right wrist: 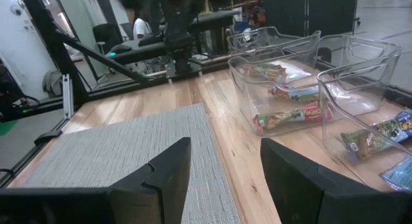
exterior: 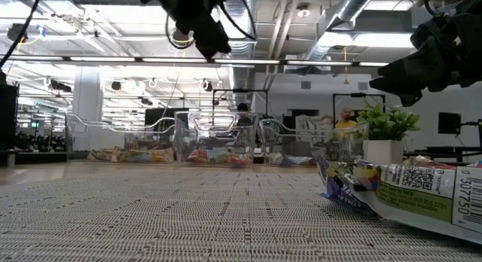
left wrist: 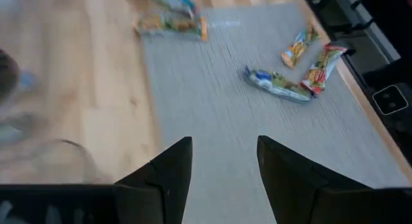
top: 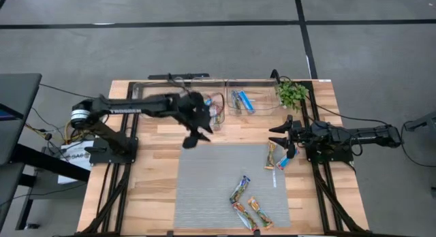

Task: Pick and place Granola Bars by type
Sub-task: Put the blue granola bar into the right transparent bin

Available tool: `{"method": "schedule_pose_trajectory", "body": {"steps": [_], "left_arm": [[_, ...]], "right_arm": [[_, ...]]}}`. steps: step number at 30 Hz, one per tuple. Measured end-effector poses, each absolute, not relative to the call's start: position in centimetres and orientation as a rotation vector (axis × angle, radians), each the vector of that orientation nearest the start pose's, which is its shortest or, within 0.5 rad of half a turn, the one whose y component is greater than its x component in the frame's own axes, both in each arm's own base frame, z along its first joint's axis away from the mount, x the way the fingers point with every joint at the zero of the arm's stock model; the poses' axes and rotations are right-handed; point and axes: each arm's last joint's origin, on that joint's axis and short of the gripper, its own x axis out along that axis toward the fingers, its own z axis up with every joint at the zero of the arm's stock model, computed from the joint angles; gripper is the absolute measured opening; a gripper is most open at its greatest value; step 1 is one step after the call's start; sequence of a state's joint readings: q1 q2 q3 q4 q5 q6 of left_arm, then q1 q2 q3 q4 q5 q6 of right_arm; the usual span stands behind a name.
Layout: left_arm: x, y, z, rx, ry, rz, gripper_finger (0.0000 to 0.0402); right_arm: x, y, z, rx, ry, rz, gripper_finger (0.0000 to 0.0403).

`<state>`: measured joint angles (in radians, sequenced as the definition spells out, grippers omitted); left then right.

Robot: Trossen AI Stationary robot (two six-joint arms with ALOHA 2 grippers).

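Several granola bars lie flat on the grey mat (top: 231, 186): three near its near right corner (top: 240, 189) (top: 244, 215) (top: 260, 213), and two at its right edge (top: 271, 155) (top: 286, 159). The left wrist view shows the three (left wrist: 277, 85) (left wrist: 299, 47) (left wrist: 322, 66). More bars lie in the clear bins (right wrist: 290, 114) (right wrist: 380, 137). My left gripper (top: 195, 137) (left wrist: 222, 166) hangs open and empty above the mat's far left corner. My right gripper (top: 281, 137) (right wrist: 222, 172) waits open by the table's right edge, above the two bars there.
Clear plastic bins (top: 211, 101) (top: 244, 101) stand in a row along the table's far edge. A small green plant in a white pot (top: 291, 92) (exterior: 384, 130) stands at the far right corner. The wooden tabletop (top: 146, 176) lies bare left of the mat.
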<state>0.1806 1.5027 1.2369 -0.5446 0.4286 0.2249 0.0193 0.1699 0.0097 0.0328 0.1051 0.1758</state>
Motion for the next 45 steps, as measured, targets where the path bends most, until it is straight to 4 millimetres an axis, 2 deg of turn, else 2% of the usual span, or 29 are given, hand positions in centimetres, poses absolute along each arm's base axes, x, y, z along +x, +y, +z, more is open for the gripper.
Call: {"method": "schedule_pose_trajectory", "body": {"steps": [5, 11, 16, 20, 23, 25, 31, 39, 45], "left_arm": [[33.9, -0.1, 27.1, -0.17, 0.816, -0.281, 0.0169], [36.8, -5.8, 24.4, -0.486, 0.825, -0.272, 0.0169], [38.5, -9.0, 22.0, -0.782, 0.836, -0.213, 0.0169], [39.3, -10.9, 20.2, -0.945, 0.891, -0.101, 0.0169], [40.0, -11.8, 20.1, -0.962, 0.92, 0.004, 0.0169], [40.8, -12.2, 20.8, -0.935, 0.911, 0.083, 0.0169], [42.6, -12.3, 22.6, -0.81, 0.915, 0.314, 0.0169], [45.9, -13.4, 22.8, -0.768, 0.894, 0.291, 0.0169], [47.1, -14.5, 20.9, -0.762, 0.937, 0.279, 0.0169]], "right_arm": [[10.7, -0.1, 15.6, 0.167, 0.12, -0.097, 0.018], [10.7, -0.1, 15.6, 0.168, 0.121, -0.097, 0.0182], [10.7, -0.1, 15.6, 0.167, 0.121, -0.097, 0.018], [10.7, -0.1, 15.6, 0.167, 0.121, -0.096, 0.0182], [10.7, -0.1, 15.6, 0.167, 0.122, -0.096, 0.0183], [10.7, -0.1, 15.6, 0.168, 0.121, -0.097, 0.0182], [10.7, -0.1, 15.6, 0.168, 0.119, -0.097, 0.018], [10.7, -0.1, 15.6, 0.168, 0.12, -0.097, 0.0182], [10.7, -0.1, 15.6, 0.167, 0.12, -0.097, 0.0181]]}}
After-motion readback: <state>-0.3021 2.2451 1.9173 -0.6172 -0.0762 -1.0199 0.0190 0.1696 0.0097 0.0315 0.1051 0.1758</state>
